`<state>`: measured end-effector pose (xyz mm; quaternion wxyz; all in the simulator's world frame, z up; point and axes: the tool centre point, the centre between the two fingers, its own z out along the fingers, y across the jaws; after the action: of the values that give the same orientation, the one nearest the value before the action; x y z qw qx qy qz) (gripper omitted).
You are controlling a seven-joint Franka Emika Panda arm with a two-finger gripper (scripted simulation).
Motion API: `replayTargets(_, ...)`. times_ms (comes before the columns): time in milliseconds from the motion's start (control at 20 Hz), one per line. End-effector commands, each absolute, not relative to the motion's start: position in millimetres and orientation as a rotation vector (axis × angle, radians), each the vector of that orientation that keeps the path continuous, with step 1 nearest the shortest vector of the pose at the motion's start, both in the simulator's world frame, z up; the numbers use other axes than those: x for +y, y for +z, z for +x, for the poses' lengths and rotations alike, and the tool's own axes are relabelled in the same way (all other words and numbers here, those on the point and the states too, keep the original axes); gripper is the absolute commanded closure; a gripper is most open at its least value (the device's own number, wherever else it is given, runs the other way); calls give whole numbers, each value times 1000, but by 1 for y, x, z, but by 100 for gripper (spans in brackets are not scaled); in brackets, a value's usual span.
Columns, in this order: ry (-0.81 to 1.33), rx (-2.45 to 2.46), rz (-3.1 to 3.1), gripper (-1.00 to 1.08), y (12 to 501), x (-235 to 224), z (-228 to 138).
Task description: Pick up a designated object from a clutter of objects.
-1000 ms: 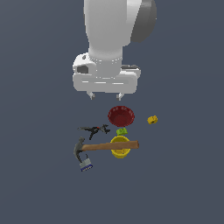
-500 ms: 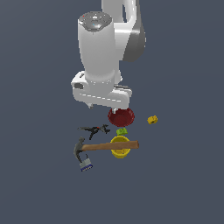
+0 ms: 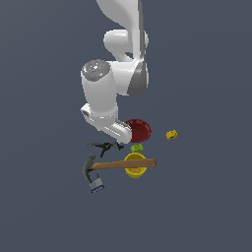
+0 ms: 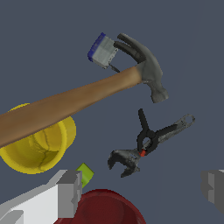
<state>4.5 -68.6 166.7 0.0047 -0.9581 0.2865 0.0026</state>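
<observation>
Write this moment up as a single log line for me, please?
phase: approach | gripper: open, empty, above target | target: black clamp, lying across grey wrench | nearby: hammer, red bowl

There was one hammer (image 4: 83,98), one padlock (image 4: 103,50), one wrench (image 4: 131,158), one black clamp (image 4: 146,134), one yellow cup (image 4: 39,146), one red bowl (image 3: 139,130), and two small green and yellow bits (image 3: 171,134).
</observation>
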Motion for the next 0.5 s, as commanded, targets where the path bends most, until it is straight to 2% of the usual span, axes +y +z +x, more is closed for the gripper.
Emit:
replayTargets(0,8,1037,-2953,-92,144,-77,1)
replayTargets(450,4,1401,-2805,-92,87,-102,-15)
